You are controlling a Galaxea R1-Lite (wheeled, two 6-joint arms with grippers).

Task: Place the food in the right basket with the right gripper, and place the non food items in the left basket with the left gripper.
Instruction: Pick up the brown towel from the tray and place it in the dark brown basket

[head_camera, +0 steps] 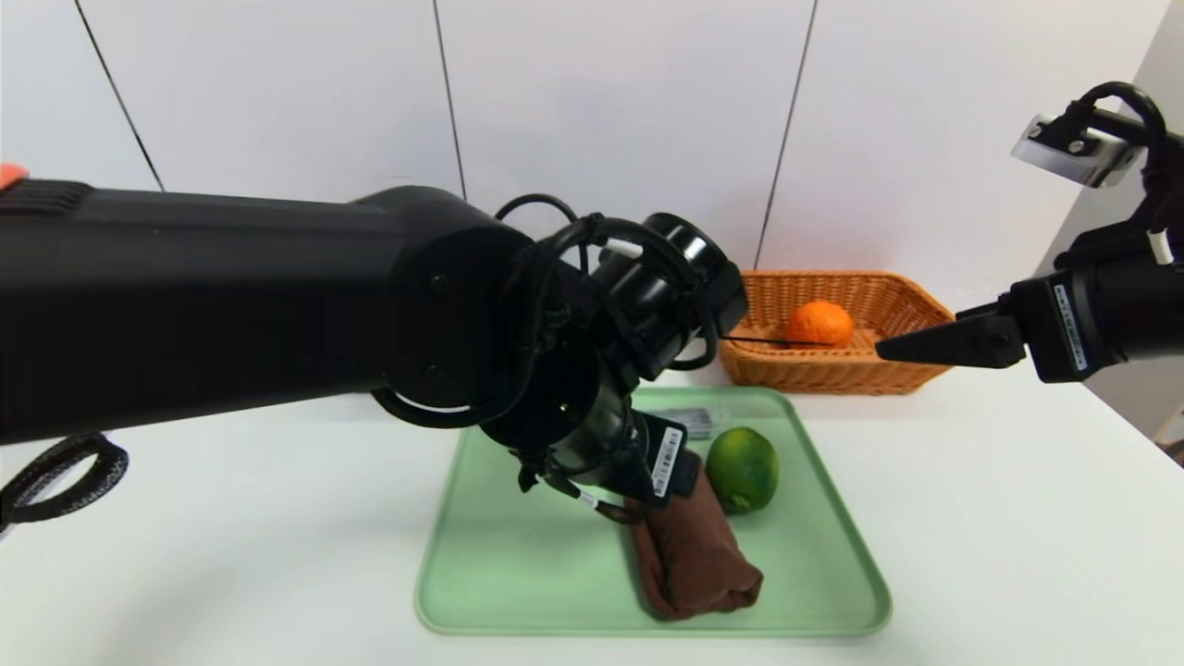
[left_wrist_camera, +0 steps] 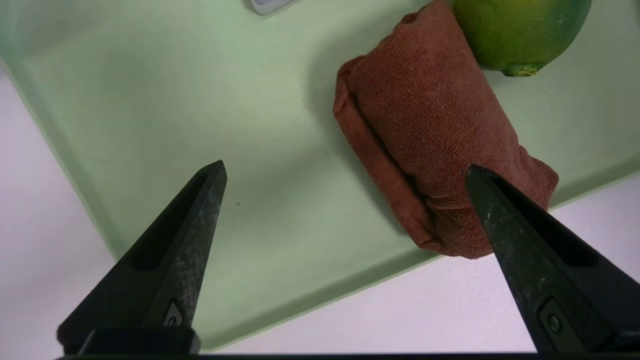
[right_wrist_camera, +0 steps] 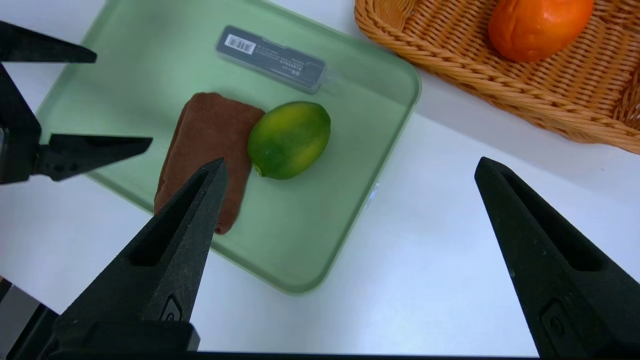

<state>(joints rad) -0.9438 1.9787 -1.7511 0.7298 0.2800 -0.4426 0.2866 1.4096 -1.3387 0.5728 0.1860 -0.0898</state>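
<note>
The left gripper (left_wrist_camera: 345, 172) hangs over the green tray (head_camera: 518, 555), fingers (left_wrist_camera: 200, 215) spread wide apart and holding nothing. One finger lies over the near end of the brown cloth (left_wrist_camera: 430, 145); whether it touches the cloth cannot be told.

The tray sits on the white counter (head_camera: 999, 536), near its front edge. On the tray:
- The brown cloth, rolled, reaches to the tray's near rim.
- A green lime (head_camera: 742, 469) lies just beside the cloth's far end, touching it.
- A flat dark case (right_wrist_camera: 272, 58) lies toward the tray's far edge. It carries a white barcode label and lines of small print too fine to read.

The right gripper (right_wrist_camera: 350, 170) is held above the counter to the right of the tray, fingers (right_wrist_camera: 530, 220) wide apart and empty.

A wicker basket (head_camera: 888, 370) stands at the back of the counter, right of the tray. An orange (head_camera: 820, 324) lies inside it.

A white barcode sticker is visible on each wrist housing; its text is not legible.
</note>
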